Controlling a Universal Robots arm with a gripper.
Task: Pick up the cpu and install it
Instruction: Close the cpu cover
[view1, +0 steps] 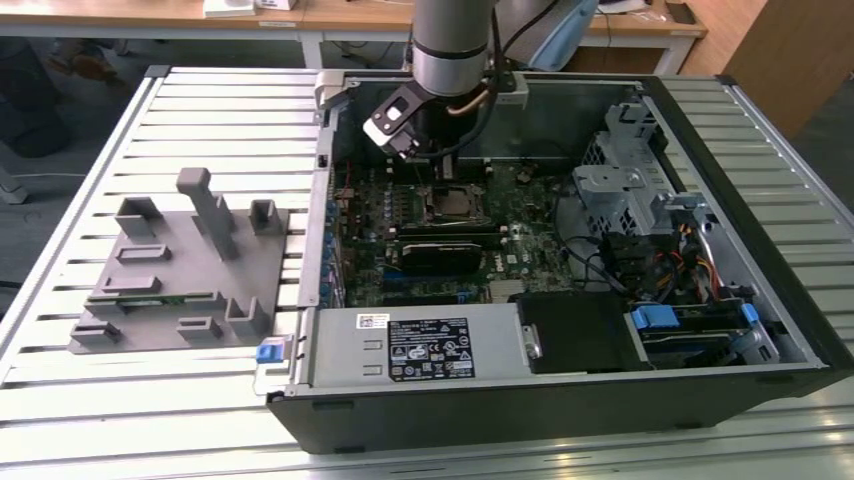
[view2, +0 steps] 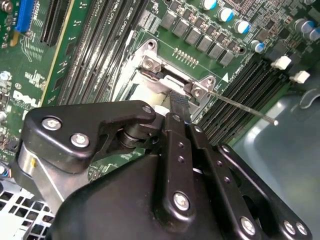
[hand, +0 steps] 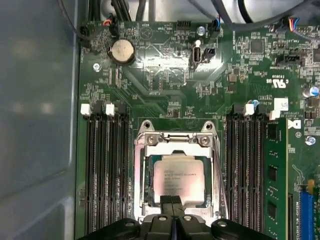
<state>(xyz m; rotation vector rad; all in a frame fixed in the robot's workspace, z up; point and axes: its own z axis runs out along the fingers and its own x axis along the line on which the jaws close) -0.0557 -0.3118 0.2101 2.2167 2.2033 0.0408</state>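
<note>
The arm (view1: 447, 40) is showing as a silvery-grey metal cylinder, ending in a darker band. A camera block (view1: 395, 120) with a white face and black body is sitting on its side, and a thin copper-coloured cable (view1: 470, 104) is looping beside it. In the second wrist view the hand (view2: 177, 102) is appearing matte black. Its flat, rounded linkage bars (view2: 95, 125) are layering over a bulky black housing, and each joint is carrying shiny silver screws (view2: 181, 201). Two slim black fingers (hand: 167, 202) are tapering forward in the first wrist view. A silver bracket (view2: 40, 175) behind the bars is bearing what may be a small yellow mark.
</note>
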